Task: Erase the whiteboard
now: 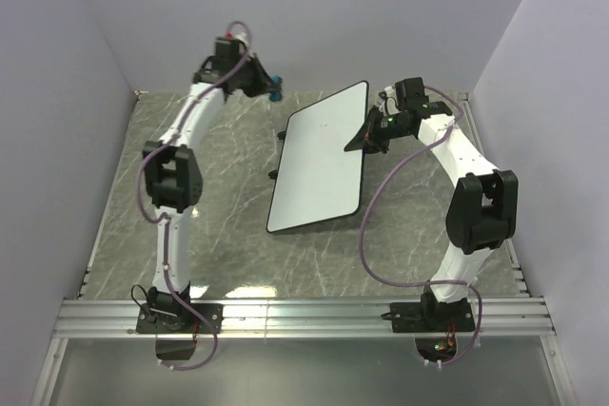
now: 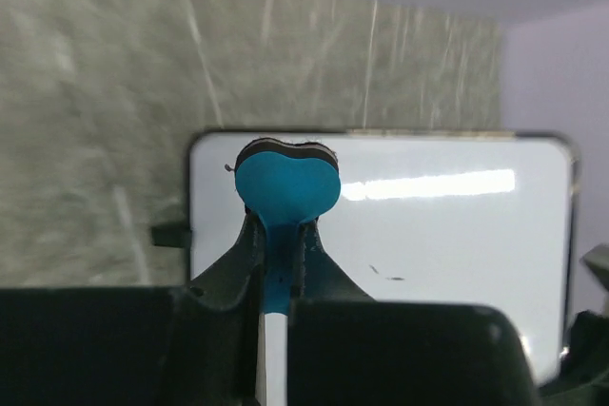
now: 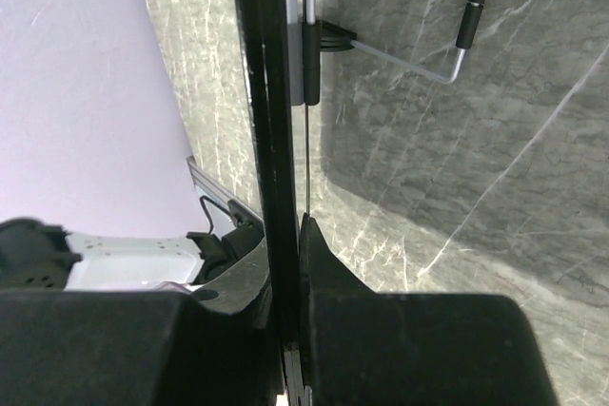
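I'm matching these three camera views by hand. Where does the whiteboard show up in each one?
Top external: the whiteboard lies mid-frame, slanted.
Left wrist: it fills the centre and right, behind the blue eraser.
Right wrist: seen edge-on, a dark vertical strip left of centre.
Shared landmark: the grey marbled tabletop.

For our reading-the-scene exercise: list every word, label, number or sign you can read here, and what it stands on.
No readable text anywhere.
The large flat white rectangular whiteboard with thin black rim: only tiny dark specks, too small to read.
The blue rounded eraser pad held by the left tool: blank.
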{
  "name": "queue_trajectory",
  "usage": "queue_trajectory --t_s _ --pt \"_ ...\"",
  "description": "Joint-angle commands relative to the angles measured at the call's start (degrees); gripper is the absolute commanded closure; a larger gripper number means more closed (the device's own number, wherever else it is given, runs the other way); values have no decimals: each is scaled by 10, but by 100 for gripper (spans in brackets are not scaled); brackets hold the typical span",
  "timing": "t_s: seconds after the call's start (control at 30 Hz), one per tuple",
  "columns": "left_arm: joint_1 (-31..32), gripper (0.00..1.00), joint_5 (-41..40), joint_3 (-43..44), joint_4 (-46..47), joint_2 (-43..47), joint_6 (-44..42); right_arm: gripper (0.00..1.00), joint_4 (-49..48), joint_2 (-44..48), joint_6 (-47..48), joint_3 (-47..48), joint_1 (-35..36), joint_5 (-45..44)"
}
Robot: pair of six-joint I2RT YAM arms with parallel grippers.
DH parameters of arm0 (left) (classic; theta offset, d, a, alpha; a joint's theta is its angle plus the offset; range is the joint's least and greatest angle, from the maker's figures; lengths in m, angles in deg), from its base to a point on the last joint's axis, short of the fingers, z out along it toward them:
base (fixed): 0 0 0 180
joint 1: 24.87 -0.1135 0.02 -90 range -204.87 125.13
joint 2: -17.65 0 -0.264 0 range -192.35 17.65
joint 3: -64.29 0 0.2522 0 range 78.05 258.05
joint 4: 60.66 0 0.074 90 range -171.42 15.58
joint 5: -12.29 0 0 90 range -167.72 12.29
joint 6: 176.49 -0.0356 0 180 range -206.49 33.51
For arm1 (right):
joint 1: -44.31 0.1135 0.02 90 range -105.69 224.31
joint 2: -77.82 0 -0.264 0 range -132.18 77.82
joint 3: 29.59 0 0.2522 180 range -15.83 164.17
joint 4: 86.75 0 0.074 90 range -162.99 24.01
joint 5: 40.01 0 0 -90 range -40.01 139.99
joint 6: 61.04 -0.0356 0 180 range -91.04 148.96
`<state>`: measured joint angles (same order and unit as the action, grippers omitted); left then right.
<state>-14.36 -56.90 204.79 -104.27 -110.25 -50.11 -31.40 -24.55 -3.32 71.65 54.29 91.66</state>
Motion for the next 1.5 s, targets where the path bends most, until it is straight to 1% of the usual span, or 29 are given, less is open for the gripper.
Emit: queue_trajectory --t_s 0.0,0.03,0.13,0.23,0.33,0.4,0.5,0.7,0.8,0.83,0.87,0.93,1.0,1.03,1.07,1.1,1.13,1.17,1.2,1.23,1.3,1.37,1.47 --pt "65 100 48 39 -52 -75 -21 100 33 -28 12 5 15 -48" --pt "85 100 47 48 -51 -85 -20 100 35 -26 12 7 15 -48" --pt "112 100 50 71 -55 -125 -14 100 39 -19 15 8 15 -51" --pt "127 100 76 91 -45 -146 -15 100 43 -11 19 0 15 -56" --pt "145 100 139 77 -14 -137 -34 100 42 -1 20 -14 15 -62" --pt "157 100 179 76 -10 -124 -58 100 38 1 18 -20 15 -61" --pt "180 100 230 63 -10 -107 -62 100 34 -1 14 -24 15 -59" --pt "205 100 255 19 -22 -61 -72 100 29 -9 8 -12 15 -57" --pt "203 100 220 -3 0 -40 -55 100 25 -11 6 -12 14 -57" --pt "200 100 169 5 -6 -37 -51 100 25 -9 5 -13 15 -56" --pt "194 100 161 11 -15 -34 -40 100 22 -10 4 -13 14 -55" --pt "168 100 160 17 -8 -9 -25 100 21 -12 5 -8 15 -55" --pt "137 100 128 3 19 28 -3 100 29 -22 5 1 15 -62" --pt "124 100 122 -29 35 74 5 100 30 -26 5 12 15 -62" --pt "112 100 99 -46 52 97 22 100 32 -30 3 18 15 -62" --pt "85 100 86 -81 71 120 29 100 31 -36 1 22 14 -61" --pt "71 100 71 -96 73 158 33 100 30 -39 -2 32 15 -61" --pt "58 100 52 -109 71 174 39 100 28 -42 -9 36 14 -59" --pt "32 100 13 -124 58 189 38 100 27 -48 -11 41 14 -57" --pt "20 100 -2 -149 47 209 34 100 26 -50 -15 50 14 -56" --pt "-11 100 -43 -171 17 219 12 100 27 -58 -21 59 14 -55" --pt "-27 100 -62 -209 -26 223 -13 100 26 -62 -23 68 14 -51" --pt "-50 100 -88 -289 -45 235 -32 90 32 -67 -21 80 14 -48"
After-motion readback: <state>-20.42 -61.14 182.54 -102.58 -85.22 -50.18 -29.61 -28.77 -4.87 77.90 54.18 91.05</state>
